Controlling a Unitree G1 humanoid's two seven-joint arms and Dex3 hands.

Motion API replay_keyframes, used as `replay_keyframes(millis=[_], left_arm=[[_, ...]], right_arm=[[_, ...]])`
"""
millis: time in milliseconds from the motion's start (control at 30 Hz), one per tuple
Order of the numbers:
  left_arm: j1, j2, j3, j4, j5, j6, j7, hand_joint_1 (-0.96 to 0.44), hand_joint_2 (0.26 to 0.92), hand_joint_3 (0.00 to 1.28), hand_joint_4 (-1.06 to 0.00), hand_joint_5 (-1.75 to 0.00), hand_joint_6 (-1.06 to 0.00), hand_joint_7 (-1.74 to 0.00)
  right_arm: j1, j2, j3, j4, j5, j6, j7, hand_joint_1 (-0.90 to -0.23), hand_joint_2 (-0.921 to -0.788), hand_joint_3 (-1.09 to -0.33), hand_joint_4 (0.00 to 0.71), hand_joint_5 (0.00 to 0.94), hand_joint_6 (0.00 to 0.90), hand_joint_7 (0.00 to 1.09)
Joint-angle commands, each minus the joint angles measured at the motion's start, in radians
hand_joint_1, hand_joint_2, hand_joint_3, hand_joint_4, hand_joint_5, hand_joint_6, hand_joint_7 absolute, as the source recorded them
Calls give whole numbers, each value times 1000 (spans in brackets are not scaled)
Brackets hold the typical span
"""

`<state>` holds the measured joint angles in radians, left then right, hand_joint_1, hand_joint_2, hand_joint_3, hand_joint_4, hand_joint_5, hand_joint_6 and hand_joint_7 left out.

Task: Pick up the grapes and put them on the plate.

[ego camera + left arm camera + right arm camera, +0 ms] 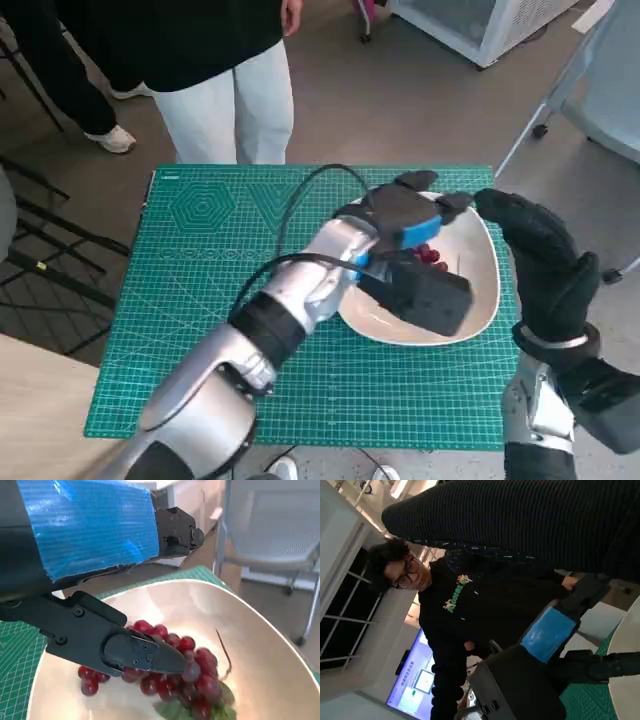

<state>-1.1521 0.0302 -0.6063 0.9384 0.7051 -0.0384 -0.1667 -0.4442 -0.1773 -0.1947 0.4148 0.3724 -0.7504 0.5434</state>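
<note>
Only readable-ish writing here is on the person's [470,615] black sweatshirt in the right wrist view: green letters under a small graphic, too blurry and sideways to make out. There's also a lit screen [417,682] behind them, with text too small to read. The green cutting mat [200,290] has printed grid lines and hexagon patterns, no legible lettering.

Pose-wise: the left hand [410,225] is reached out over the white plate [485,290], forearm running diagonally across the mat, with the blue tape on its back facing up. In the left wrist view, its black fingers [125,650] sit right over the red grapes [192,677], open, with one fingertip overlapping the bunch in the picture. It's not actually pinching them, but I honestly can't tell if it's touching them or how far above them it is. The grapes are lying in the plate, roughly mid-plate, with a bare stem sticking up and a bit of green leaf under the bunch.

The right hand [545,265] in the knitted glove hangs just beside the plate's outer rim, raised off the desk, with its fingers loosely curled toward the plate and nothing in them that I can see.

A person in white trousers [235,105] stands on the far side of the plate, past the edge of the desk.
</note>
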Motion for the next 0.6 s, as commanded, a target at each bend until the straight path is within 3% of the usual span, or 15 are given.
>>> replay_keyframes(millis=[33, 167, 367, 467, 600], left_arm=[[71, 65, 54, -112, -22, 12, 38, -705, 921, 149, -1, 0, -114, -9], [159, 121, 154, -204, -103, -53, 87, -657, 921, 153, -43, -15, -141, -38], [277, 161, 324, -227, -294, -236, 135, -635, 921, 204, -113, -30, -186, -55], [327, 164, 407, -224, -404, -305, 122, -640, 921, 243, -150, -34, -209, -59], [390, 149, 508, -217, -574, -385, 45, -630, 921, 264, -173, -31, -221, -57]], right_arm=[[3, 3, 0, 25, 8, 7, 10, -558, -921, -688, 162, 1, -1, 311], [-3, 5, 0, 32, 5, 3, 9, -558, -921, -687, 163, 2, -1, 312], [-9, 5, 0, 38, 5, -1, 9, -557, -921, -685, 164, 2, -1, 314], [-8, 7, 1, 37, 5, -3, 9, -558, -921, -685, 164, 2, -1, 315], [-10, 8, 1, 43, 6, -9, 12, -561, -921, -685, 163, 1, -1, 315]])
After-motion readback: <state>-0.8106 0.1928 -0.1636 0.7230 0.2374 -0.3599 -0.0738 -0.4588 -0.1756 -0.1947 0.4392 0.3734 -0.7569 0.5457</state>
